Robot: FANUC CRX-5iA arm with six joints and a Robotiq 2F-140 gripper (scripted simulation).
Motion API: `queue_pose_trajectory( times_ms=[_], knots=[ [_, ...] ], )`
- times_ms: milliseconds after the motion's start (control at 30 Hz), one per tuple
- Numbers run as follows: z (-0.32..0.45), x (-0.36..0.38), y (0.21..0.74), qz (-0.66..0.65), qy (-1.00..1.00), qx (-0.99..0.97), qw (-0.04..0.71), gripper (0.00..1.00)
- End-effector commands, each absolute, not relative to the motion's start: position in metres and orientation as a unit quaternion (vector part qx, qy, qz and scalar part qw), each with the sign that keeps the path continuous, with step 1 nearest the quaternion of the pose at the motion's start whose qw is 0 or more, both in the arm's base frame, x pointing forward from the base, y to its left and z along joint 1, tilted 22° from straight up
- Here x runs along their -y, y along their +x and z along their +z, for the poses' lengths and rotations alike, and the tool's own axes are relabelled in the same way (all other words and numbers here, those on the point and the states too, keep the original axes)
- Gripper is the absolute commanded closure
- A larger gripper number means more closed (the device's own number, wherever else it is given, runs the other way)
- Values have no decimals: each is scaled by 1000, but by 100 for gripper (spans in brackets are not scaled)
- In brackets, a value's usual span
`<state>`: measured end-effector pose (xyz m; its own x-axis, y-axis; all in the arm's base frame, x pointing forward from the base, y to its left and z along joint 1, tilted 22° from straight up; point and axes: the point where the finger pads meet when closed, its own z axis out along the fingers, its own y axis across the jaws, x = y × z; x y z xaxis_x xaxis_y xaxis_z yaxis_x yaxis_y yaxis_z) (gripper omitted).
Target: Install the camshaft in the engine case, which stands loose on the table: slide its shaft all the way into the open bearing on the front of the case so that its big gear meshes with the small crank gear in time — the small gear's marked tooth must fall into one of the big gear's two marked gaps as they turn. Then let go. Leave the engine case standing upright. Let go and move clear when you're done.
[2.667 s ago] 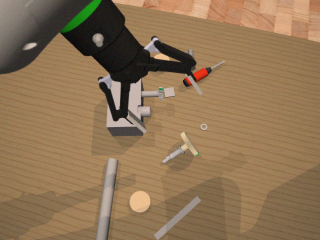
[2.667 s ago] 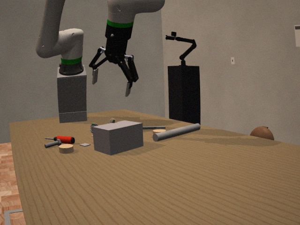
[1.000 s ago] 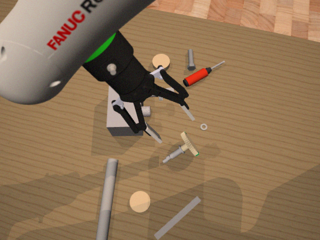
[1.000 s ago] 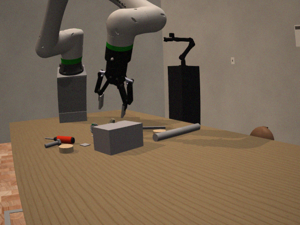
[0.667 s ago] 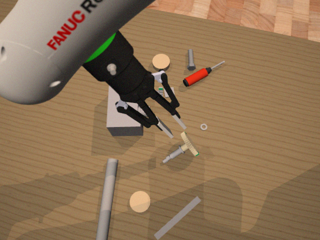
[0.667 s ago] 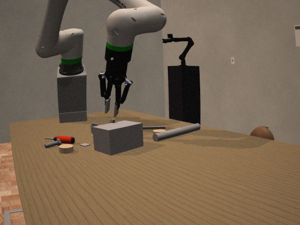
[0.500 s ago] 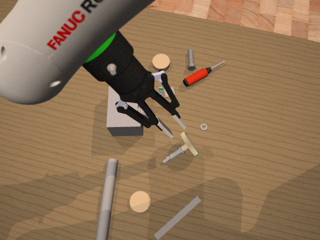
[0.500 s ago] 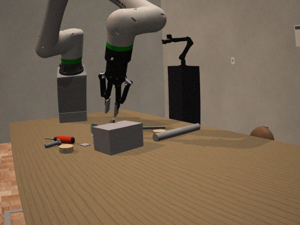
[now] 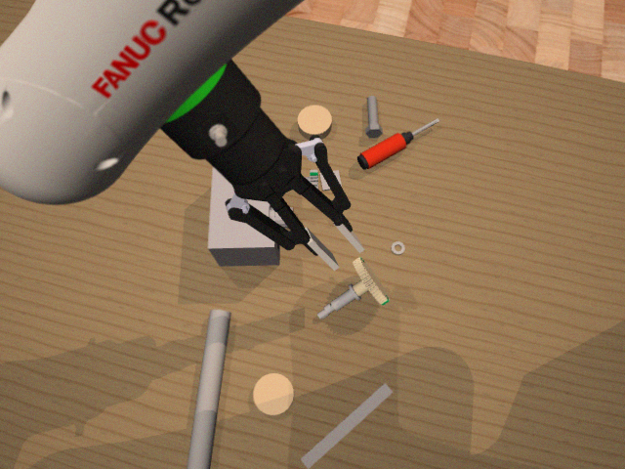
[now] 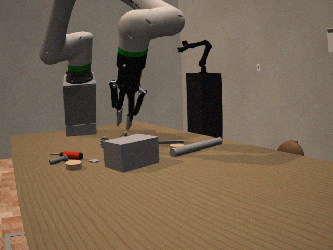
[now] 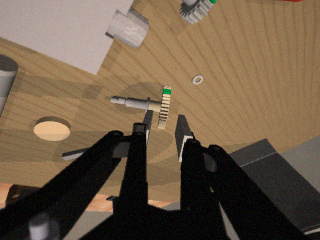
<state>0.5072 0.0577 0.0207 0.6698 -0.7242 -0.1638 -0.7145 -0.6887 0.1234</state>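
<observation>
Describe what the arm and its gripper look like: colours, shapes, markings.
The arm has rounded off-white shells with bright green rings at the joints and red and black FANUC lettering on its side. It stands on a grey box pedestal. The gripper is black, with thin jointed links, pale hinge pieces and two flat grey fingers. No loose cables show.

The only readable text is the red brand word "FANUC" on the white arm link (image 9: 101, 75), up behind the jaws in the top view; black letters beside it are cut off by the frame edge.
</observation>
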Motion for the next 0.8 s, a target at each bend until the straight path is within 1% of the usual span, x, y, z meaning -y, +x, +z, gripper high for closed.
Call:
queue_pose_trajectory(
  times_ms=[0, 767],
  knots=[
    [21, -58, 508, -99, 914, 394, 24, 71],
    [-9, -59, 501, -99, 914, 394, 24, 71]
  ],
)
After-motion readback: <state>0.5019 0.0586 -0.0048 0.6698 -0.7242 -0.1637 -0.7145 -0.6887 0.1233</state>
